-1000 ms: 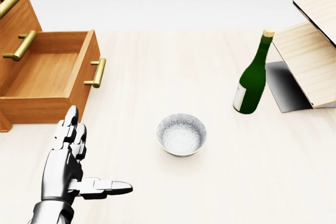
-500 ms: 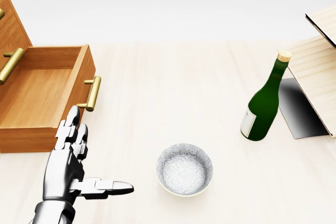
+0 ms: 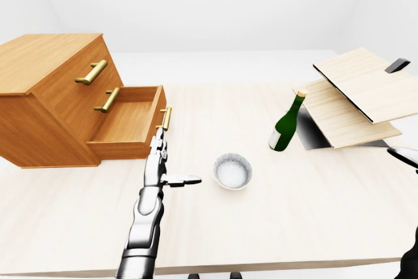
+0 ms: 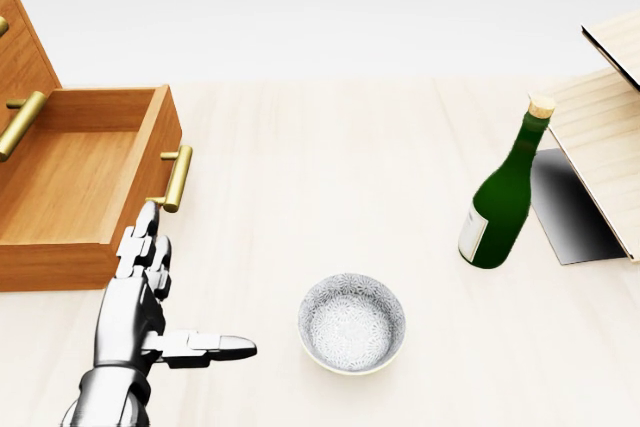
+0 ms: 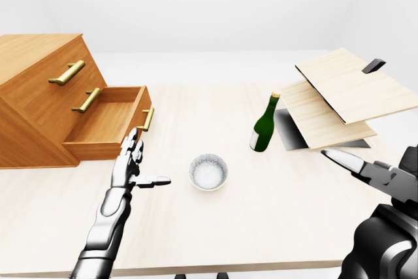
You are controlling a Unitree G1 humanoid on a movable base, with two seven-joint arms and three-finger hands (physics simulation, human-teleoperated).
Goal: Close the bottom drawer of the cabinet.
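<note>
The wooden cabinet (image 3: 46,96) stands at the left of the table. Its bottom drawer (image 4: 70,177) is pulled out and empty, with a brass handle (image 4: 177,179) on its front. My left hand (image 4: 165,297) is open, fingers stretched up and thumb pointing right. Its fingertips (image 4: 150,215) are just below the drawer's front corner and the handle, not touching that I can tell. My right hand (image 5: 366,171) is open and empty at the lower right of the right-eye view, far from the cabinet.
A patterned white bowl (image 4: 351,323) sits right of my left hand. A green corked bottle (image 4: 503,192) stands further right. Light wooden boards (image 3: 356,99) lean over a dark slab (image 4: 570,207) at the right edge. The table's near edge (image 3: 261,267) runs along the bottom.
The camera moved at first: the whole picture slid down and the cabinet went left. Since then my left hand has edged slightly right under the handle. The drawer is as far open as before.
</note>
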